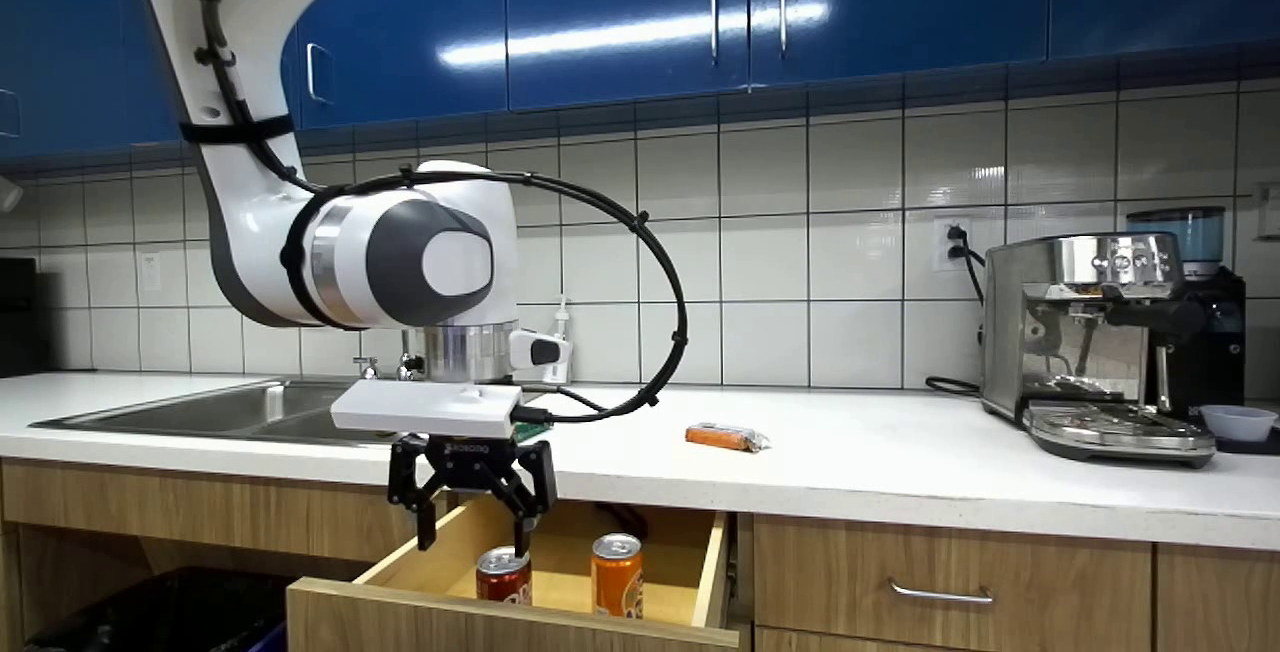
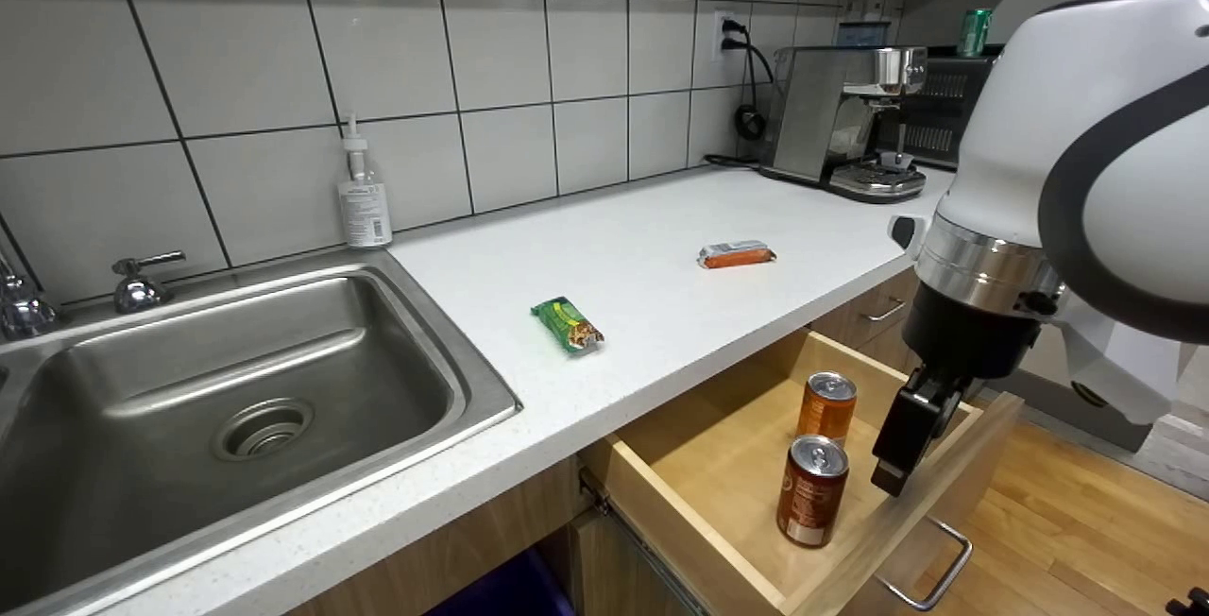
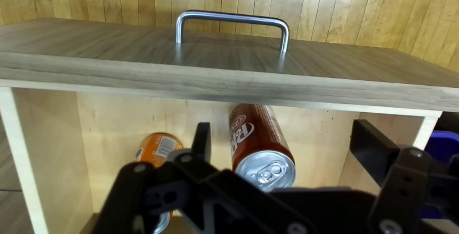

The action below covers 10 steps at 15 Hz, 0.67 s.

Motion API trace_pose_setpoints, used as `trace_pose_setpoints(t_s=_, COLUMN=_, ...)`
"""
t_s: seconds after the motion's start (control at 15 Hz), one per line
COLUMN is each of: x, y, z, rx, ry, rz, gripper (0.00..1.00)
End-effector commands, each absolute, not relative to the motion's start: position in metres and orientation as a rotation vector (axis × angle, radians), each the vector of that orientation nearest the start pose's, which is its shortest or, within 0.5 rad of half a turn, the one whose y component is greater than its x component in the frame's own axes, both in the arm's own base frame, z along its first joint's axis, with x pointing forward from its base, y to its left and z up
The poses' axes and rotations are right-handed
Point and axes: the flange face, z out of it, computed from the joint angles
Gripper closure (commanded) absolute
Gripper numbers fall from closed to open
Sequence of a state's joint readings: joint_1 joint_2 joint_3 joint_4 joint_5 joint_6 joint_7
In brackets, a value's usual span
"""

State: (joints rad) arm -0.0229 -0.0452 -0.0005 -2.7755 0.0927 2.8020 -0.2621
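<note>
Above the pulled-out wooden drawer (image 1: 405,564), my gripper (image 1: 475,542) hangs with its fingers pointing down, spread wide apart. Nothing is held. A dark red soda can (image 2: 812,493) stands upright on the drawer floor and is the nearest thing to the jaws. In the wrist view the red can (image 3: 258,137) shows between the two fingers (image 3: 202,139), closer to the left one, with space on both sides. An orange can (image 2: 827,405) stands beside it, deeper in the drawer; in the wrist view the left finger's linkage partly covers this orange can (image 3: 157,149).
The drawer front carries a metal handle (image 3: 233,17). On the white counter (image 2: 604,248) lie a green packet (image 2: 567,323) and an orange packet (image 2: 737,254). A steel sink (image 2: 236,351), a soap bottle (image 2: 364,205) and an espresso machine (image 1: 1080,332) stand along the wall.
</note>
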Motion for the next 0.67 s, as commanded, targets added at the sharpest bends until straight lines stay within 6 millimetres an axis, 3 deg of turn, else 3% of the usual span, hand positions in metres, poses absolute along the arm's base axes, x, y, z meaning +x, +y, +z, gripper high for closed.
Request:
trace_pose_setpoints(t_s=0.0, x=0.3925, y=-0.0133, z=0.2334, rx=-3.107, ry=-0.236, rz=-0.117, gripper=0.0)
trace_pose_setpoints(t_s=0.6, x=0.3924, y=-0.0189, z=0.2419, rx=-3.119, ry=-0.251, rz=-0.117, gripper=0.0)
